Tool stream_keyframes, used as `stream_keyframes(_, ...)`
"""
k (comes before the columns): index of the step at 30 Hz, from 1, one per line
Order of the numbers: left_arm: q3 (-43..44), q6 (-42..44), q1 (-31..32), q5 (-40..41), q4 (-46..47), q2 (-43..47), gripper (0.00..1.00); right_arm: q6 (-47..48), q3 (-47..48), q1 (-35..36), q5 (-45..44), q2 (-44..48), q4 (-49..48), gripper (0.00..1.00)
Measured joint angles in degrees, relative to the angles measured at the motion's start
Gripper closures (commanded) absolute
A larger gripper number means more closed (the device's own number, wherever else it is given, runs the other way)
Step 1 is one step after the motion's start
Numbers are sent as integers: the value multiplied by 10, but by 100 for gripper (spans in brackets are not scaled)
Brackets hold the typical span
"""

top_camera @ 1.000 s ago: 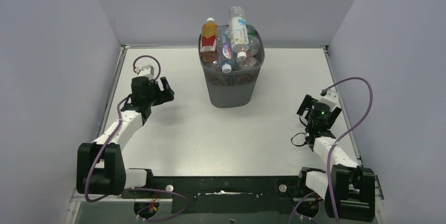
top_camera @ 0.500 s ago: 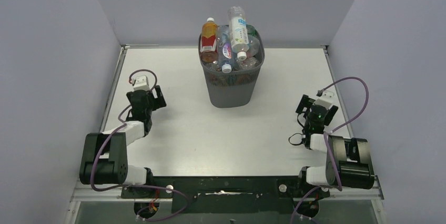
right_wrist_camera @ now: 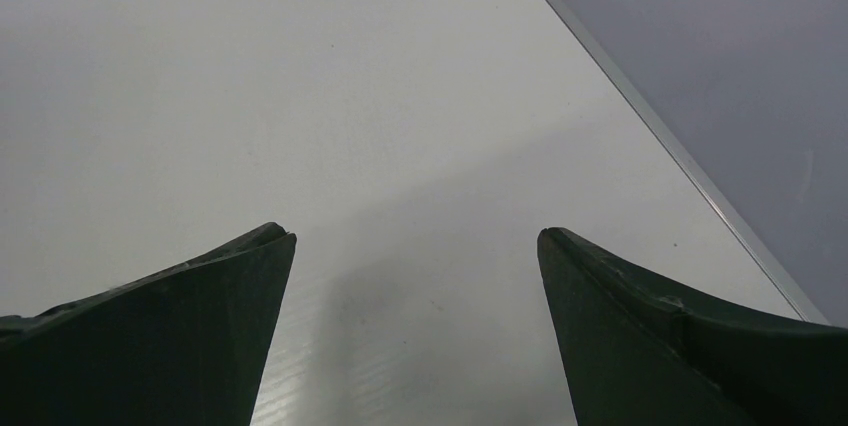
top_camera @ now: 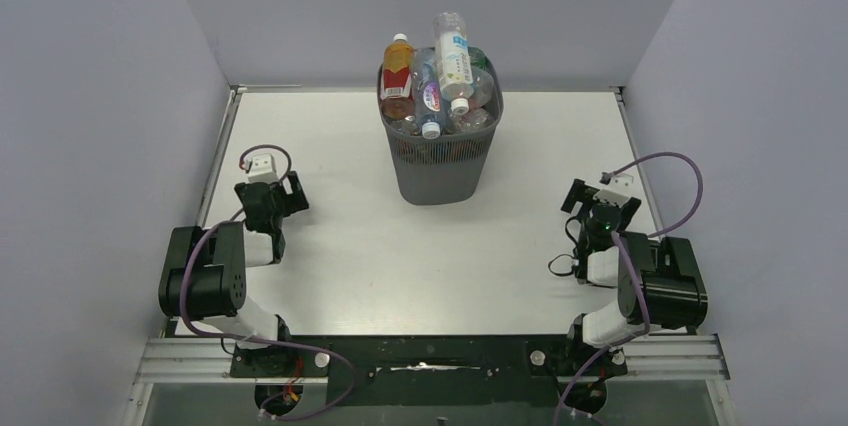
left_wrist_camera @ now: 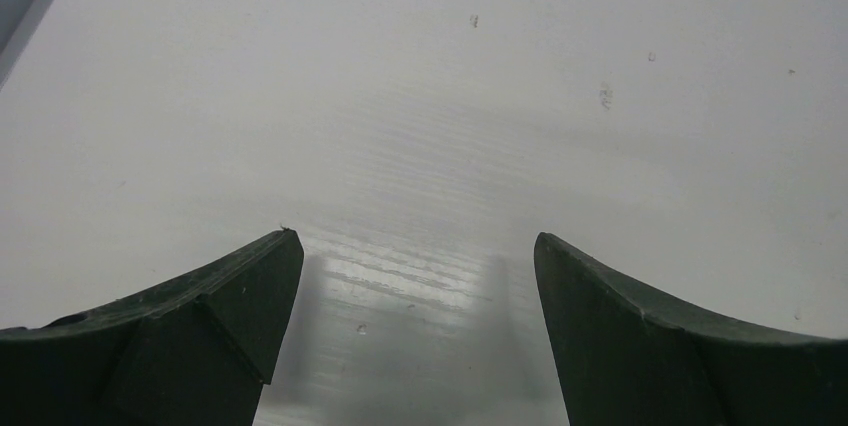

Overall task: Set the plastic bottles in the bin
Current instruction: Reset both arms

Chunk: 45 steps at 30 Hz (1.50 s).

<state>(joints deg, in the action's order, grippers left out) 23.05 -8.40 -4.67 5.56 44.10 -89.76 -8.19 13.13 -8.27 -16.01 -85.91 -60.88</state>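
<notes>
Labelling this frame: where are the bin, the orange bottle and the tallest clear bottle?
bin (top_camera: 440, 168), top external view, front mesh wall
orange bottle (top_camera: 398, 58), top external view, upper body
tallest clear bottle (top_camera: 454, 56), top external view, label

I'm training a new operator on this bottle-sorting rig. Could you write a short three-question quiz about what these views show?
1. True or false: the left gripper is holding a bottle.
2. The plastic bottles are: A) standing in a row; B) heaped in the mesh bin, some poking above its rim; C) lying on their sides in front of the arms.
3. Fill in: the right gripper has its jaws ____, with nothing between them.

Key: 1 false; 2 B; 3 open.
</notes>
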Motion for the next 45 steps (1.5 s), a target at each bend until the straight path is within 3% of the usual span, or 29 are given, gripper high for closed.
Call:
stream_keyframes(20,-102,26,19,-21,197,-18,13,58,-16,23,56,-20,-46,2)
stream_keyframes(45,-102,31,20,-12,226,-19,12,43,-2,8,54,-22,-32,2)
